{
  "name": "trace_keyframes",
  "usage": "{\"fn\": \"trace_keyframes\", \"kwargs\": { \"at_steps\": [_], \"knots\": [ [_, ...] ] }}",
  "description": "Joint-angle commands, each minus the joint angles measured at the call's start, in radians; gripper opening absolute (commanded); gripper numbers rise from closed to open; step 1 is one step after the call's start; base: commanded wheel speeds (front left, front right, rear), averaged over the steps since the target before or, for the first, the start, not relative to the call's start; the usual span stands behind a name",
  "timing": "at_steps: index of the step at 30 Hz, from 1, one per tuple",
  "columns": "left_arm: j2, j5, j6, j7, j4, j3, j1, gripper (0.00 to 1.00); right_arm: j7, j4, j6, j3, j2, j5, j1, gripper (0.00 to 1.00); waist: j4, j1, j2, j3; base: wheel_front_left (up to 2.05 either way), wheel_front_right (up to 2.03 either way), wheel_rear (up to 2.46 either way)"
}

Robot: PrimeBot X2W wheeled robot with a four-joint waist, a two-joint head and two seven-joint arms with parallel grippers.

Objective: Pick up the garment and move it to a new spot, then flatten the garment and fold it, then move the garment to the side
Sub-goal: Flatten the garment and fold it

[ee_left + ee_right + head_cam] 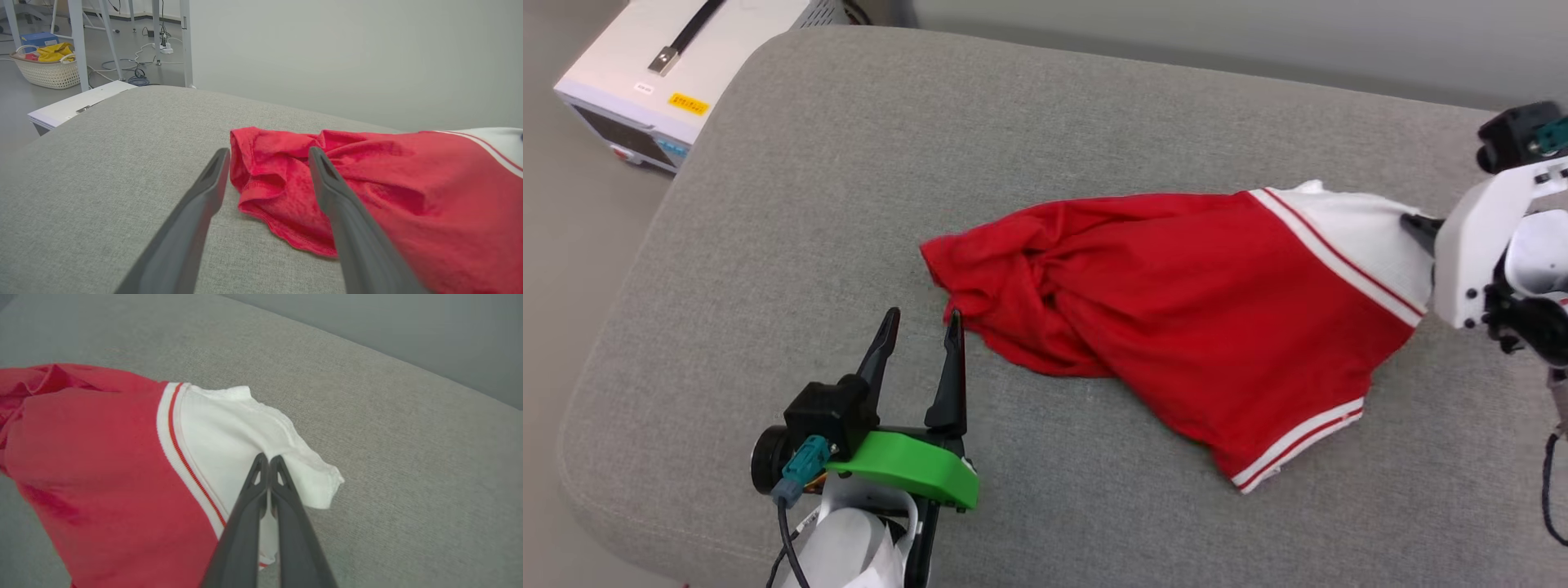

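We've got the sleeve pinched

Our right gripper (267, 460) is clamped tight on the white sleeve of the garment (1176, 327), which lies crumpled on the gray cushion (849, 180). Our left gripper (923, 317) hovers just beside its bunched red end, fingers spread wide.

A red shirt (1176, 302) with a white sleeve and striped trim lies crumpled on a grey cushion (849, 180). At the right edge, the right gripper (1414, 225) is closed on the white sleeve. The left gripper (921, 320), fingers spread, sits just beside the shirt's bunched left end. A white box (662, 82) stands past the cushion's far left corner
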Motion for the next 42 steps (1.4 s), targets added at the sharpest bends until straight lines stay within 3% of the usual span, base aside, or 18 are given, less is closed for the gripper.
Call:
{"fn": "trace_keyframes", "kwargs": {
  "at_steps": [1, 8, 12, 19, 24, 25, 26, 27, 37, 42],
  "knots": [
    [0.001, 0.008, -0.006, -0.006, 0.002, 0.005, 0.009, 1.0, 0.004, -0.011, -0.001, -0.036, -0.02, -0.015, 0.003, 0.0, -0.045, -0.0001, 0.0, -0.025, 0.0, 0.0, 0.0],
    [0.009, 0.013, -0.008, -0.006, 0.007, 0.006, 0.014, 1.0, 0.03, -0.057, -0.001, -0.28, -0.048, -0.069, 0.123, 0.0, -0.11, -0.0001, 0.0, -0.026, 0.0, 0.0, 0.0],
    [0.017, 0.012, -0.007, -0.005, 0.009, 0.008, 0.015, 1.0, 0.029, -0.1, -0.001, -0.418, -0.014, -0.094, 0.242, 0.0, -0.143, -0.0001, 0.0, -0.025, 0.0, 0.0, 0.0],
    [0.03, 0.009, -0.004, 0.007, 0.007, 0.006, 0.018, 1.0, 0.006, -0.138, -0.001, -0.576, 0.129, -0.128, 0.481, 0.0, -0.173, -0.0001, 0.0, -0.028, 0.0, 0.0, 0.0],
    [0.037, 0.006, -0.002, 0.015, 0.006, 0.004, 0.019, 1.0, -0.028, -0.127, -0.001, -0.57, 0.231, -0.131, 0.592, 0.0, -0.177, -0.0001, 0.0, -0.031, 0.0, 0.0, 0.0],
    [0.039, 0.006, -0.001, 0.018, 0.006, 0.004, 0.019, 1.0, -0.044, -0.122, -0.001, -0.565, 0.248, -0.134, 0.602, 0.17, -0.178, -0.0001, 0.0, -0.031, 0.0, 0.0, 0.0],
    [0.04, 0.005, 0.0, 0.02, 0.006, 0.004, 0.02, 1.0, -0.061, -0.12, -0.001, -0.563, 0.259, -0.137, 0.606, 0.48, -0.178, -0.0001, 0.0, -0.032, 0.0, 0.0, 0.0],
    [0.042, 0.005, 0.001, 0.022, 0.006, 0.004, 0.022, 1.0, -0.098, -0.122, -0.001, -0.564, 0.268, -0.146, 0.605, 1.0, -0.179, -0.0001, 0.0, -0.033, 0.0, 0.0, 0.0],
    [0.053, -0.006, 0.007, 0.034, 0.003, 0.001, 0.038, 1.0, -0.5, -0.184, -0.001, -0.581, 0.315, -0.24, 0.588, 1.0, -0.165, -0.0001, 0.0, -0.058, 0.0, 0.0, 0.0],
    [0.057, -0.015, 0.011, 0.039, 0.006, 0.004, 0.049, 1.0, -0.648, -0.246, -0.001, -0.532, 0.341, -0.282, 0.606, 1.0, -0.158, -0.0001, 0.0, -0.085, 0.0, 0.0, 0.0]
  ]
}}
